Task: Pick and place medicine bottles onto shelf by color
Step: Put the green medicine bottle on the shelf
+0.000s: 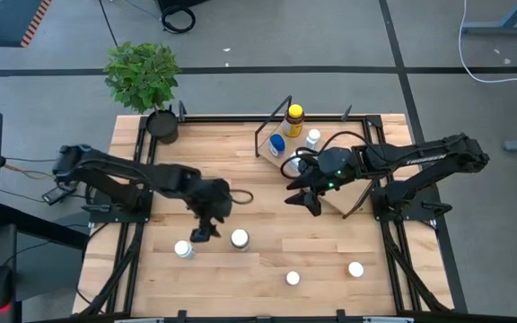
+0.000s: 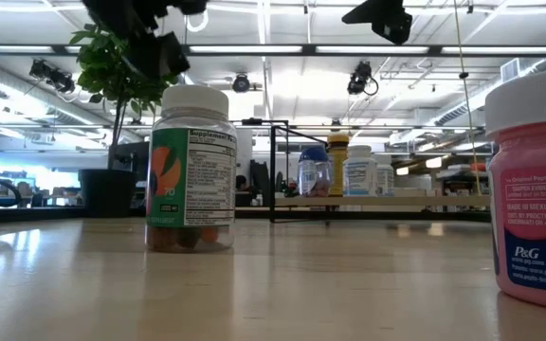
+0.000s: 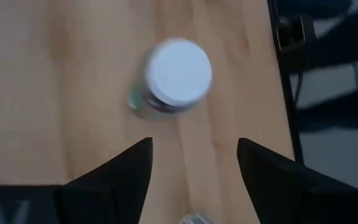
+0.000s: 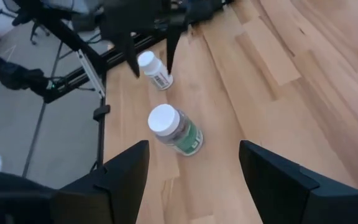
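The job looks partly done. Four medicine bottles already stand on the shelf [image 1: 273,142], which sits tilted near the far edge of the counter [image 1: 258,260], toward its right side — a yellow-capped amber bottle [image 1: 293,119], a blue-capped bottle [image 1: 277,144] and two white-capped bottles [image 1: 313,138]. In the low view they stand upright in a row on the board, close together. Whether they are sorted by color cannot be judged yet; only the white caps match.

Four bottles remain on the counter, all white-capped from above. One [image 1: 183,249] stands near the left side of the near half, and a green-labelled one [image 1: 240,239] stands just beside it toward the middle. Two more wait near the near edge — one [image 1: 293,278] at the middle and one [image 1: 355,268] toward the right corner.

The left gripper [image 1: 206,224] hangs over the counter with its fingers spread and empty, and its wrist view shows a white cap just ahead of the gap. It seems to be lining up on the green-labelled bottle.

The right gripper [image 1: 307,199] hovers at the near side of the shelf, fingers apart and holding nothing. A potted plant [image 1: 144,79] stands at the far left corner.
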Robot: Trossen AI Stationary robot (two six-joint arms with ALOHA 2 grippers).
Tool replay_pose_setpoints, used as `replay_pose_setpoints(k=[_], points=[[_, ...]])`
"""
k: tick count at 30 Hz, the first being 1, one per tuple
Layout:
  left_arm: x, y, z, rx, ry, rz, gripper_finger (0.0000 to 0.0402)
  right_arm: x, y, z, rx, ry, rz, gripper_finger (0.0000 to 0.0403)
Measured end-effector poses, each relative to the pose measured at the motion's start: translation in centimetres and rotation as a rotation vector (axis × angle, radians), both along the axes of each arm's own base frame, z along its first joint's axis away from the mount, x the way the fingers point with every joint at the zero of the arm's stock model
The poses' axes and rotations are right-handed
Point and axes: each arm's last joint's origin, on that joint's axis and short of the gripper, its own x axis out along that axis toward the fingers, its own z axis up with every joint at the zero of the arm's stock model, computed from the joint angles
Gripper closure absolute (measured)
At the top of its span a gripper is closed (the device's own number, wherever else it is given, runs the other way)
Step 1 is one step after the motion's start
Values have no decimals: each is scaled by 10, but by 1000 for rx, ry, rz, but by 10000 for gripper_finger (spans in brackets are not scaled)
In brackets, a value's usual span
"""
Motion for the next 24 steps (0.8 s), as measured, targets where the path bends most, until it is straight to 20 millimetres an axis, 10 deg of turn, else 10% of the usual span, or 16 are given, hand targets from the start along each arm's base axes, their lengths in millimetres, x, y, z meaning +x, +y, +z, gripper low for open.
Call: replay_pose_setpoints(k=[24], points=[[70,-26,-91,-146,52,-34,234,0,-1,0,-37,-9,5,146]])
